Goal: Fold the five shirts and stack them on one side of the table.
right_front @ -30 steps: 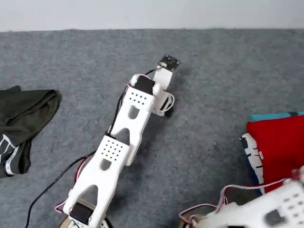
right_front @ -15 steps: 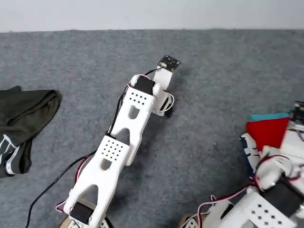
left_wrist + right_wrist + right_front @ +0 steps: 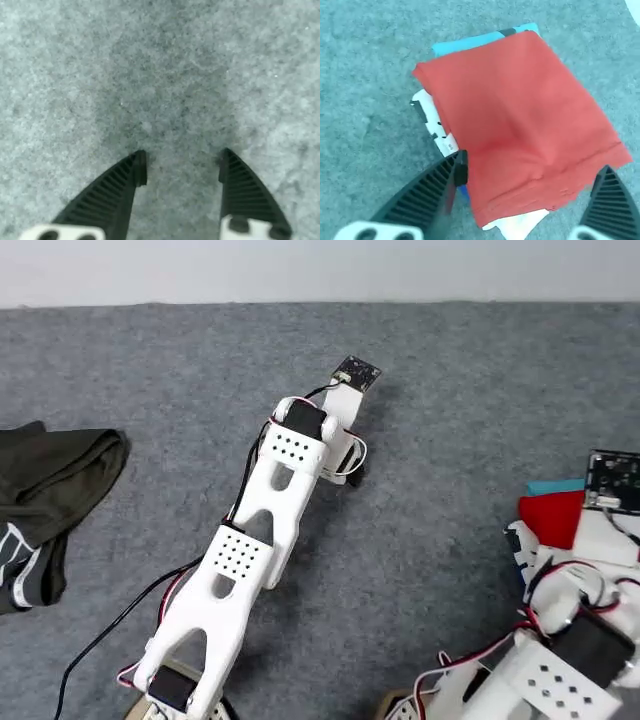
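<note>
The left arm [image 3: 262, 525] stretches from the near edge out over the middle of the grey counter [image 3: 450, 410]. Its jaws stand open. The two dark ribbed fingers [image 3: 117, 192] are well apart, with bare counter between them (whether the tips touch the surface I cannot tell).

The right arm [image 3: 575, 650] sits at the near right corner, its wrist above a stack of folded shirts at the counter's right edge. Its jaws are spread wide and grip nothing. One finger [image 3: 435, 192] hangs over the side of the stack where white cloth shows. The other hangs just past the opposite edge of the top shirt.

The red shirt [image 3: 520, 110] lies on top of the stack, folded to a rough rectangle with a soft crease across it. The blue shirt [image 3: 465, 45] beneath it peeks out as a narrow strip along one edge. The white shirt [image 3: 431, 122], which has dark marks, pokes out from under the red at one side and again at a corner.

The dark shirt [image 3: 55, 475] lies at the counter's left edge, well apart from the stack. It is loosely bunched rather than folded flat, with pale print on its near part.
</note>
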You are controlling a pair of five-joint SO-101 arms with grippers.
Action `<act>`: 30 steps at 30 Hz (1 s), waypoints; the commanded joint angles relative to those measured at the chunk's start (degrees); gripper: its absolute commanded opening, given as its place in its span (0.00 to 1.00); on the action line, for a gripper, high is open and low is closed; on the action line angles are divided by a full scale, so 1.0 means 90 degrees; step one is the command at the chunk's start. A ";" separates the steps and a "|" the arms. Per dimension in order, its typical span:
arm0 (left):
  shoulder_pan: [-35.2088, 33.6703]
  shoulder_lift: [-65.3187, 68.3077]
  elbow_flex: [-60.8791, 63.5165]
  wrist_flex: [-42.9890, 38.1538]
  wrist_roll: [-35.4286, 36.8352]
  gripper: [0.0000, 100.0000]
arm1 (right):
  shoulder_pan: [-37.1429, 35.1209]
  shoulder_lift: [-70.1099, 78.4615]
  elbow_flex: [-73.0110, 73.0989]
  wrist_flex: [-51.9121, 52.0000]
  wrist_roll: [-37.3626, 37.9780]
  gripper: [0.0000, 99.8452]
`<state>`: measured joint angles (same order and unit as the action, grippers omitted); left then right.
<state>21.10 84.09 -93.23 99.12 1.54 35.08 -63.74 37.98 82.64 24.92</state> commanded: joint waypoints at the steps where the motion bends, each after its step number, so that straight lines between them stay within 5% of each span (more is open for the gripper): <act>1: 0.0166 0.0029 -0.0327 0.0147 -0.0078 0.24 | -0.0122 0.0005 -0.0020 0.0034 0.0078 0.38; 30: 0.0186 0.0020 -0.0327 0.0147 -0.0059 0.24 | -0.0122 -0.0054 0.0000 0.0611 0.0576 0.38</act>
<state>21.10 84.18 -93.32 99.12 1.54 34.55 -63.82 38.15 86.77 29.41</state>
